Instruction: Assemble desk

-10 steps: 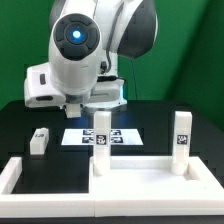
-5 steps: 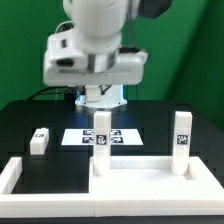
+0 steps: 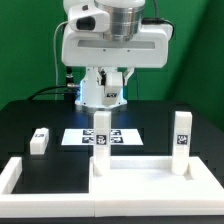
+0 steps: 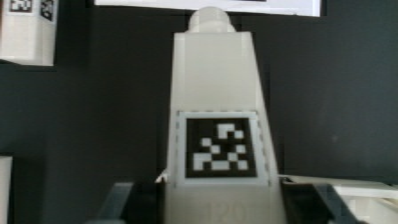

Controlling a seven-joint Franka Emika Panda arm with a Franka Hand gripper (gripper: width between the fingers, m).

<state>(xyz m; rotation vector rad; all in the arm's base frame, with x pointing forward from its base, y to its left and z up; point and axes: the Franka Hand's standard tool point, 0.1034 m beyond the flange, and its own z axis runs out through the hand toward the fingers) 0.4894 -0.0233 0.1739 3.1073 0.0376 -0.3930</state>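
White plastic desk top (image 3: 140, 163), a wide tray with a raised rim, lies along the front edge of the black table (image 3: 150, 120), toward the exterior view's right. Two tagged legs stand upright at its rear corners: the left standing leg (image 3: 101, 135) and the right standing leg (image 3: 181, 133). A third piece, the loose leg (image 3: 38, 141), rests on the table well apart from the top, near the edge on the exterior view's left. The wrist view shows the gripper (image 4: 222, 200) closed on the held leg (image 4: 217, 90), with a finger on either flank of its tagged end and its rounded tip pointing away from the camera over the dark surface. In the exterior view the arm (image 3: 110, 45) hangs high over the table's rear edge, and the held leg can be made out there. Behind the desk top, the marker board (image 3: 72, 138) lies flat mid-table, and a low white border frame (image 3: 15, 175) wraps the front corner on the exterior view's left.
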